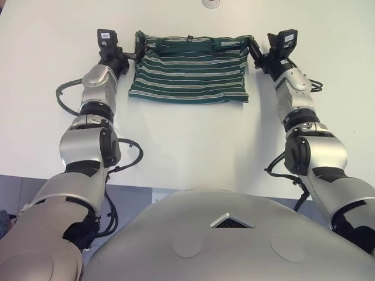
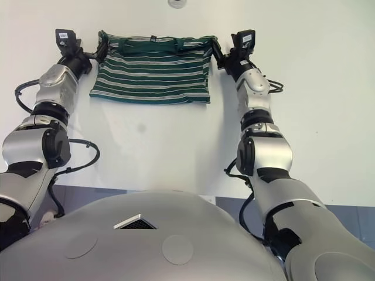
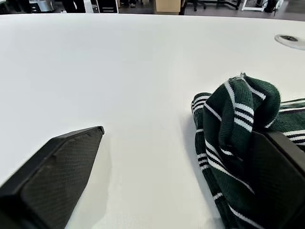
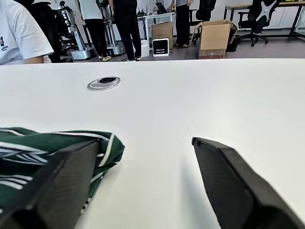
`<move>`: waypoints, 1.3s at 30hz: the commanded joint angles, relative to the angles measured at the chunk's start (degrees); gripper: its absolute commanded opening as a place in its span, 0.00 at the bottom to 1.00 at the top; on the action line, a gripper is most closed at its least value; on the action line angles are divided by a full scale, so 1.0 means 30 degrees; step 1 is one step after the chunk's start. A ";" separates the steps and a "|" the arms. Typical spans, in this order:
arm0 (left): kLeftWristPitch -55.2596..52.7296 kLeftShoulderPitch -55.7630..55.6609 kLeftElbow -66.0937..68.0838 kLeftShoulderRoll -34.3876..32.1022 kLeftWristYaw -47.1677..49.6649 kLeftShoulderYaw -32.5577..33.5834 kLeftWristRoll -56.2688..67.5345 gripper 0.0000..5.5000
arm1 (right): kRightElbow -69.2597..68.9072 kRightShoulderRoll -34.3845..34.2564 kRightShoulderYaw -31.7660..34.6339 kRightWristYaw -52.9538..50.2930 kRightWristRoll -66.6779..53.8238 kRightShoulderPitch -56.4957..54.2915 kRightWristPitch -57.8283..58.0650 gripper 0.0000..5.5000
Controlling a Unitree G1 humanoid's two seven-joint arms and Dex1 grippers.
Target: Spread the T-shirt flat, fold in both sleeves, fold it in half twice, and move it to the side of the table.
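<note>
The green T-shirt with white stripes lies folded into a rectangle at the far middle of the white table. My left gripper sits at its far left corner. In the left wrist view that gripper is open, and a bunched corner of the shirt drapes over one finger. My right gripper sits at the far right corner. It is also open, with the shirt's edge lying against one finger and bare table between the two.
A round cable grommet is set into the table just beyond the shirt. Wide bare tabletop stretches left, right and toward the near edge. Past the far edge stand people, chairs and cardboard boxes.
</note>
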State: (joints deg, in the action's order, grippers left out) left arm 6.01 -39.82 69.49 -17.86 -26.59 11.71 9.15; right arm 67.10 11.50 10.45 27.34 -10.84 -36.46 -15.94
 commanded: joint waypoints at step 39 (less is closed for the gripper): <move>-0.0928 0.6785 -1.4363 0.2129 -0.3700 0.4414 0.7168 0.98 | -1.4213 0.6247 -0.7592 0.1638 1.3580 0.8709 -0.7931 0.98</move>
State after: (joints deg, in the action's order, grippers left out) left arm 2.92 -20.43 26.80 -11.34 -38.16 25.38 30.89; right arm 27.42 26.85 -9.39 29.65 26.29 -14.16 -41.45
